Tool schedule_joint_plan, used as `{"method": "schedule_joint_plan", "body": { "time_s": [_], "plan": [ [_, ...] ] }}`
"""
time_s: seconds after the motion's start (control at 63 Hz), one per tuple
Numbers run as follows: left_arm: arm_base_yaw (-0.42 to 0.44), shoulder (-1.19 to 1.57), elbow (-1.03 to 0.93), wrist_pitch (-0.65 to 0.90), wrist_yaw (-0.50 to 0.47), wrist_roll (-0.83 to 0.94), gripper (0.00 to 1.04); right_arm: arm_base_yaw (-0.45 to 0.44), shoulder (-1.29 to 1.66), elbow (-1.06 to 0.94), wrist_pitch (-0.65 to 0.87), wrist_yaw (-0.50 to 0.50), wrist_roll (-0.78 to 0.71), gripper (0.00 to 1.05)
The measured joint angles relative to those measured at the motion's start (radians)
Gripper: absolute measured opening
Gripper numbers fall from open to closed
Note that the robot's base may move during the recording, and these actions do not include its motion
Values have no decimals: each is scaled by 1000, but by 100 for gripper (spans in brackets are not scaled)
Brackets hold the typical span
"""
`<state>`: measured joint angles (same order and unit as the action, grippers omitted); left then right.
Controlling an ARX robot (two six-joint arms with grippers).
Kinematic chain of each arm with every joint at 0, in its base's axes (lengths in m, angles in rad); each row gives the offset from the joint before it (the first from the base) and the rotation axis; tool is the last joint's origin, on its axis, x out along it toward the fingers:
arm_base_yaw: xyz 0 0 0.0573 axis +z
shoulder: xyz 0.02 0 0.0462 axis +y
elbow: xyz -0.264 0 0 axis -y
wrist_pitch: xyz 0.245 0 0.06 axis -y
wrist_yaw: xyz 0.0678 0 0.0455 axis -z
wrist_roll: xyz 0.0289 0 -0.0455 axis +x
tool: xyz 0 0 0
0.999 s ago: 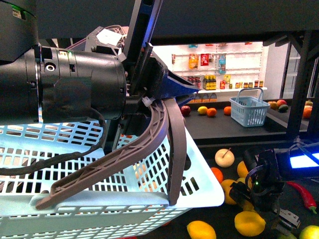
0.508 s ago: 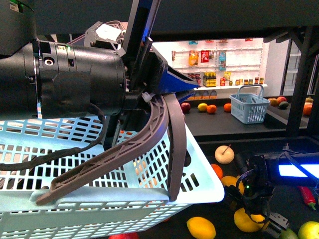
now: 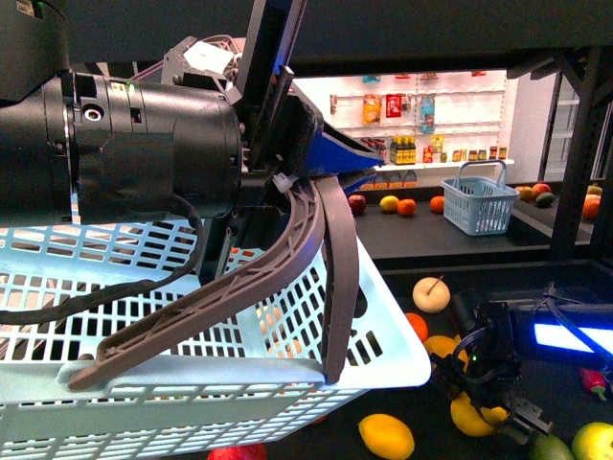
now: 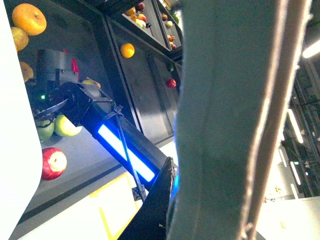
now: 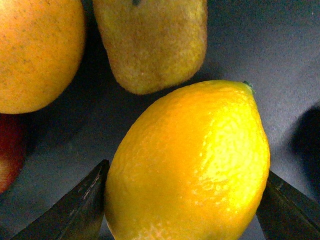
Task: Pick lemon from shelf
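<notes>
The lemon (image 5: 187, 162), bright yellow and oval, fills the right wrist view, and my right gripper (image 5: 187, 205) is shut on it with a dark finger (image 5: 80, 200) on each side. In the front view this gripper (image 3: 479, 407) sits low at the right over the lemon (image 3: 466, 420), which is on the shelf's lower black deck (image 3: 560, 407). My left gripper (image 3: 302, 177) is shut on the grey-brown basket handle (image 3: 287, 249) of a pale blue basket (image 3: 192, 383). In the left wrist view the handle (image 4: 225, 125) blocks most of the picture.
Near the lemon lie a cream apple (image 3: 431, 294), orange fruits (image 3: 418, 331), another yellow fruit (image 3: 386, 437), a green-yellow apple (image 3: 594, 443) and a red chilli (image 3: 594, 381). A small blue basket (image 3: 479, 206) stands on the upper deck. An orange (image 5: 35, 50) and a brownish fruit (image 5: 150, 40) lie close to the jaws.
The right gripper has shifted slightly left around the lemon. The left arm and basket have barely moved.
</notes>
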<state>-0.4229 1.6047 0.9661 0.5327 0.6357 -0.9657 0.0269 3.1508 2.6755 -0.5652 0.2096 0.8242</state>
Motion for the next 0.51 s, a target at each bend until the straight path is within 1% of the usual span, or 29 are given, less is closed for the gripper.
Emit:
{"method": "schedule_joint_plan", "body": {
  "time_s": [0.127,0.175,0.238,0.27,0.381,0.476,0.508],
  "plan": [
    [0,0,0,0,0,0,7,-10,-65,-140,83,2,-14,73],
    [0,0,0,0,0,0,7,-11,-110,-220,132,10,-35,73],
    [0,0,0,0,0,0,7,-16,-230,-414,265,-1,-82,73],
    [0,0,0,0,0,0,7,-19,-305,-517,353,-24,-116,73],
    [0,0,0,0,0,0,7,-22,-535,-777,540,-84,-190,73],
    [0,0,0,0,0,0,7,-17,-739,-969,650,-143,-235,73],
    [0,0,0,0,0,0,7,-14,-791,-1014,665,-166,-246,73]
  ]
}}
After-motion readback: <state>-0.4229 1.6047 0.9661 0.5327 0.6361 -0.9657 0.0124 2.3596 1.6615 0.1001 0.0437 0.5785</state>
